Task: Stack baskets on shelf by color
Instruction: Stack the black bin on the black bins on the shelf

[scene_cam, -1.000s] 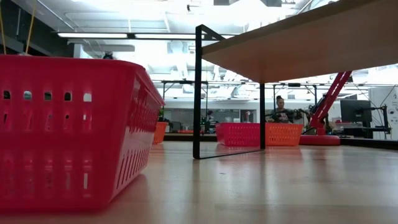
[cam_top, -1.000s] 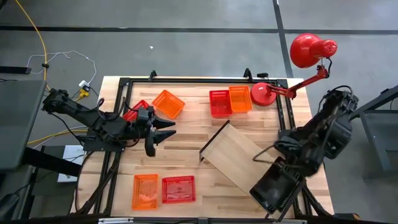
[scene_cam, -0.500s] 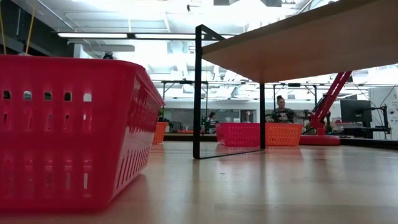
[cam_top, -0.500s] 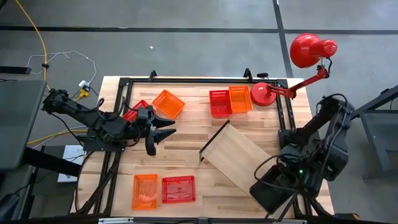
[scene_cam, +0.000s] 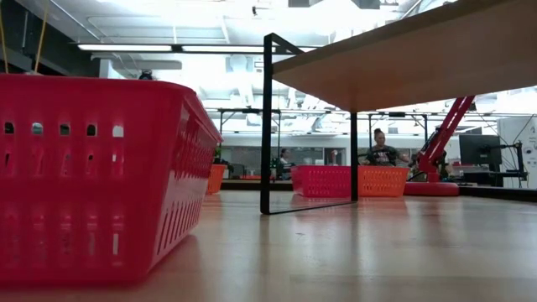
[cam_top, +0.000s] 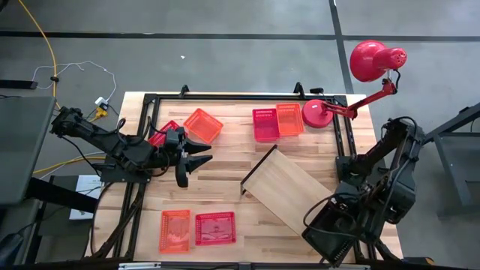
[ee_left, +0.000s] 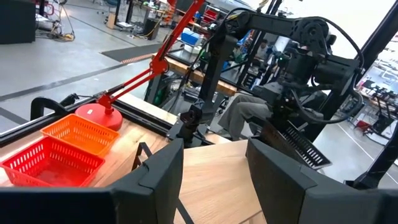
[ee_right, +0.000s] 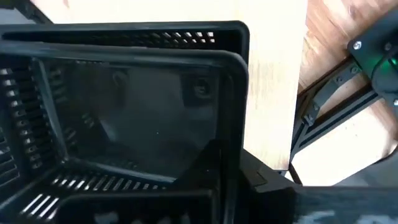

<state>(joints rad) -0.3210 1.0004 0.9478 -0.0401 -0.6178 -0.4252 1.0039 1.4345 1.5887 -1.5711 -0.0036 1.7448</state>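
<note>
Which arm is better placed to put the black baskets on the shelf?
Right. Its claw is at the black baskets over the shelf end; the left claw hovers open, empty, farther off.

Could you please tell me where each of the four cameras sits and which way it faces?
High view: overhead, looking straight down on the left gripper, right gripper and long pale wooden shelf board.
Low view: at tabletop height, looking level past a red plastic mesh basket; no arm shows.
Left wrist view: faces the right arm across the shelf board.
Right wrist view: looks into stacked black mesh baskets.
Shared: the shelf.

No readable text or labels.
</note>
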